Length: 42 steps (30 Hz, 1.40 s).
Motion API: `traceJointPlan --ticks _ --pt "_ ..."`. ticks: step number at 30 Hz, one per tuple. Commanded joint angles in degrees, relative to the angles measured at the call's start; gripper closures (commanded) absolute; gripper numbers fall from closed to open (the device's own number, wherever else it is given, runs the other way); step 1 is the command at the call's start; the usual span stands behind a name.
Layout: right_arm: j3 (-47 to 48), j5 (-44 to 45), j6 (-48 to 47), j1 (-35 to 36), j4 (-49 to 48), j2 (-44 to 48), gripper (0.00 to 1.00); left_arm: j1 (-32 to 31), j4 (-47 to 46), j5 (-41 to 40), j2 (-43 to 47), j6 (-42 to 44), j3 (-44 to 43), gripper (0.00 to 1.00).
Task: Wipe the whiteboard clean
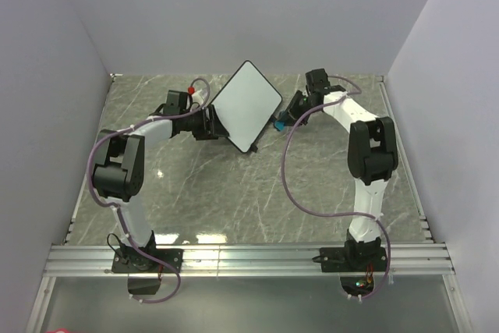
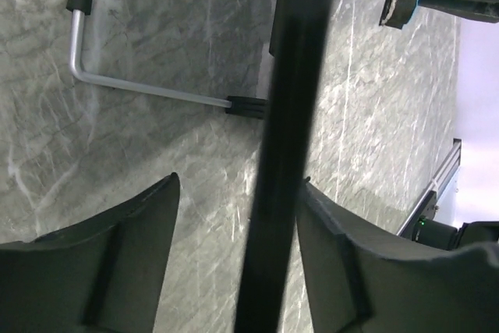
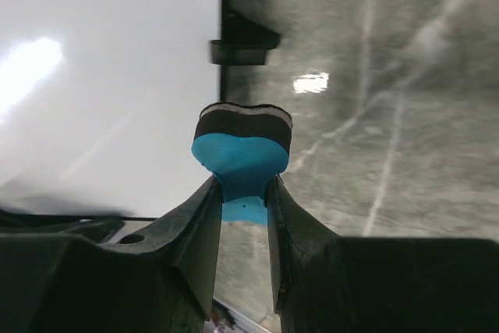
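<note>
The whiteboard (image 1: 246, 103) stands tilted at the back middle of the marble table, its white face bare of marks. In the left wrist view its black frame edge (image 2: 292, 115) runs between the jaws of my left gripper (image 2: 240, 179), touching the right finger (image 2: 366, 271) with a gap to the left finger (image 2: 117, 255); the jaws are open around it. My left gripper (image 1: 214, 124) sits at the board's left edge. My right gripper (image 3: 243, 185) is shut on the blue eraser (image 3: 243, 150), right of the board's face (image 3: 109, 76). It is seen from above (image 1: 282, 118) by the board's right corner.
A bent metal stand rod (image 2: 140, 87) with black ends lies behind the board. A black foot (image 3: 242, 43) juts from the frame. Grey walls close in on three sides. An aluminium rail (image 1: 249, 259) runs along the near edge. A small red part (image 1: 191, 89) sits on the left arm.
</note>
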<state>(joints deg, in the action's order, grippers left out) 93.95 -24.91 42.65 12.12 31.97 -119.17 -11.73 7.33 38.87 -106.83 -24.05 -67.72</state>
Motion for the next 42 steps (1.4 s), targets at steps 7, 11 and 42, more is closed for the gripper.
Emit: traceJointPlan --ticks 7,11,42 --pt "-6.1 13.3 -7.7 -0.9 4.5 9.3 1.0 1.2 0.5 -3.4 7.8 -0.5 1.7 0.23" --pt "-10.1 20.5 -9.1 -0.6 7.8 12.0 1.0 3.5 2.9 -7.0 11.4 0.0 2.4 0.2" --pt "-20.4 7.5 -18.4 0.6 9.8 51.8 0.13 7.3 15.0 -24.3 37.9 -1.4 7.3 0.21"
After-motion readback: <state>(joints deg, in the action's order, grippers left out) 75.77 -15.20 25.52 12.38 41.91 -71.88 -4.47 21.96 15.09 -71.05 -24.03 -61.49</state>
